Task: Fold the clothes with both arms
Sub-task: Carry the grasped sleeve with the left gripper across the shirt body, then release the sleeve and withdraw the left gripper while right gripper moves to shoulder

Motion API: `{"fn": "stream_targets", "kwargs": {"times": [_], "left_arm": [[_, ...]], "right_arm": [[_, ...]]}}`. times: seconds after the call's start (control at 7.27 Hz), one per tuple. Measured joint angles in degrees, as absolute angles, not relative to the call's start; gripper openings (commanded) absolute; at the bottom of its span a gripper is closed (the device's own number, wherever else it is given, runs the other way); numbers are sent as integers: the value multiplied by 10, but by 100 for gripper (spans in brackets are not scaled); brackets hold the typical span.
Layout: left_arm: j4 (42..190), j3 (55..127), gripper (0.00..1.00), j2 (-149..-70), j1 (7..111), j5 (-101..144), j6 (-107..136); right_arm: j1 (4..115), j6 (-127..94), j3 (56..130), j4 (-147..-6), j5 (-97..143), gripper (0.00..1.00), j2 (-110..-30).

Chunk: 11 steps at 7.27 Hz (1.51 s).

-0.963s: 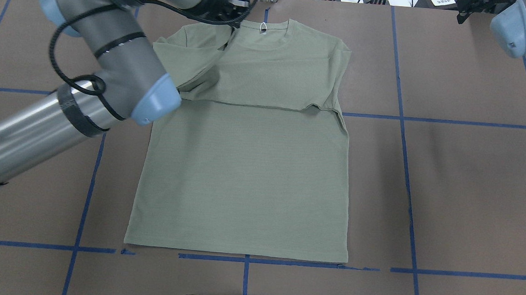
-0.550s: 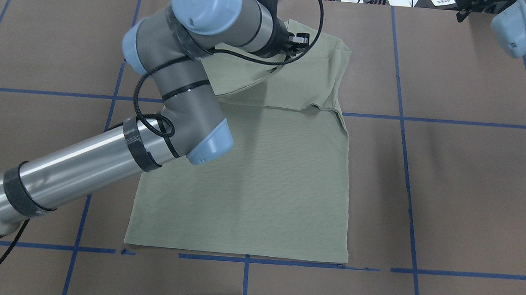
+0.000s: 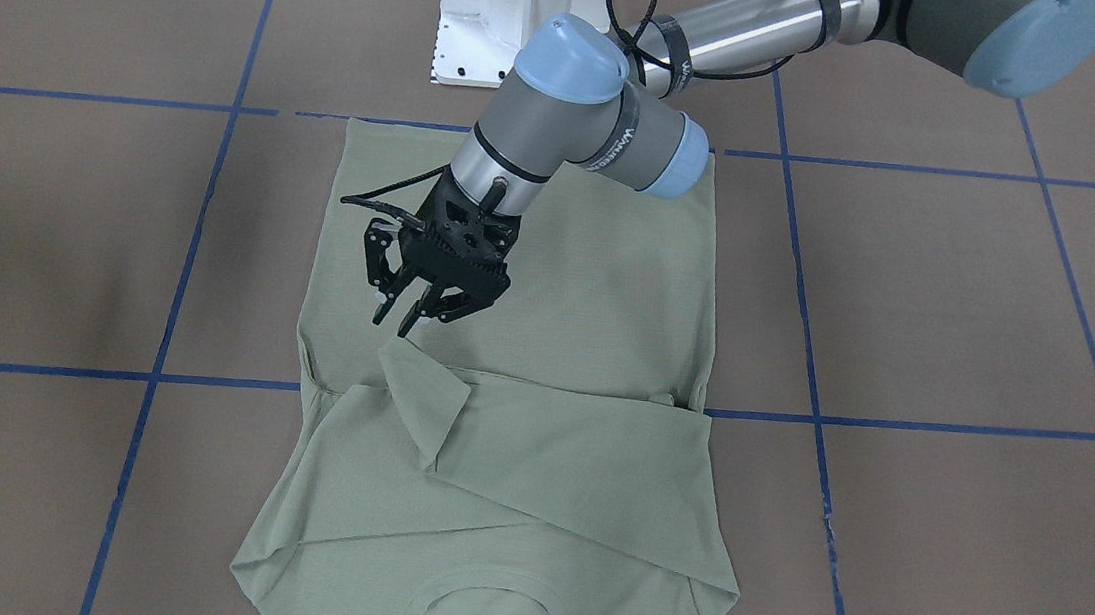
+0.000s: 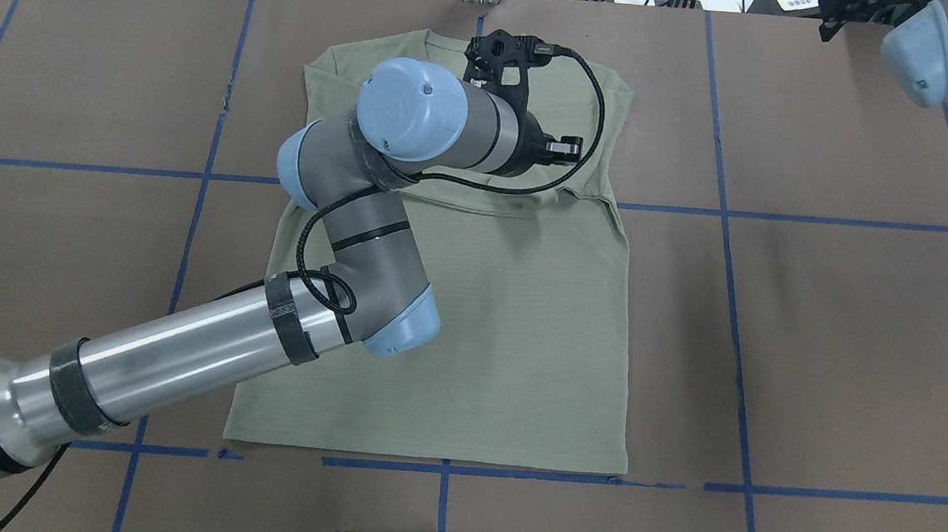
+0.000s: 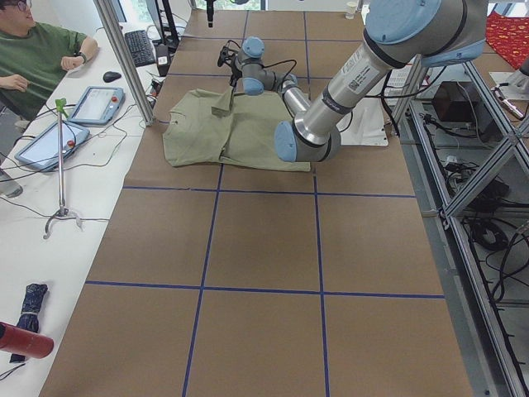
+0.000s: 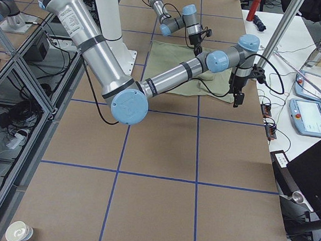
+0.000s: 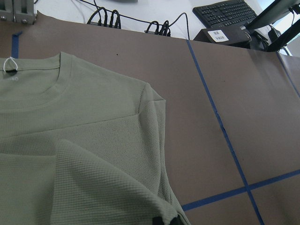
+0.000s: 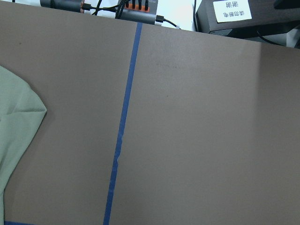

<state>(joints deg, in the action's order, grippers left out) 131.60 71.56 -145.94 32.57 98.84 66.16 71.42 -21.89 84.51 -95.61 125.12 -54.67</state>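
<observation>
Note shirt [image 4: 502, 343] flat on table [image 4: 852, 342], both sleeves [image 3: 423, 398] folded across chest. Left gripper [image 3: 403, 319] nearly closed, just letting go of sleeve end. Right gripper open, empty, off to right of shirt. Lift straight up; avoid snagging fold.

Small lettering that seems to read "UNIVERSAL ROBOTS" runs along the left arm [image 3: 626, 144] at its grey wrist, while the white label [image 8: 232, 10] on the far black box [image 8: 243, 26] carries upside-down characters that stay illegible.

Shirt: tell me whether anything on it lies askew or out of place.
One folded-over sleeve lies slanted across the shirt, and its cuff end is turned back in a raised flap near the left gripper. Nothing else stands out.
</observation>
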Motion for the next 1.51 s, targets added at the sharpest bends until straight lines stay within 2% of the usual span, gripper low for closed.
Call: {"fn": "stream_targets", "kwargs": {"times": [0.28,0.55,0.83,1.1,1.24,1.38,1.51], "left_arm": [[1305,730,100,-1454,321,1018,653],[1227,770,100,-1429,357,1106,612],[1135,827,100,-1365,425,1168,521],[1112,848,100,-1289,506,1207,397],[1110,848,100,-1260,544,1215,327],[1110,846,100,-1239,573,1224,279],[1112,842,100,-1226,592,1242,253]], "right_arm": [[700,-243,846,-952,1251,100,-540],[655,-321,845,-949,1245,100,-502],[608,-392,840,-949,1225,100,-461],[549,-462,817,-951,1168,99,-414],[515,-496,788,-951,1130,95,-381],[479,-530,756,-951,1085,86,-350],[447,-554,724,-950,1043,83,-321]]}}
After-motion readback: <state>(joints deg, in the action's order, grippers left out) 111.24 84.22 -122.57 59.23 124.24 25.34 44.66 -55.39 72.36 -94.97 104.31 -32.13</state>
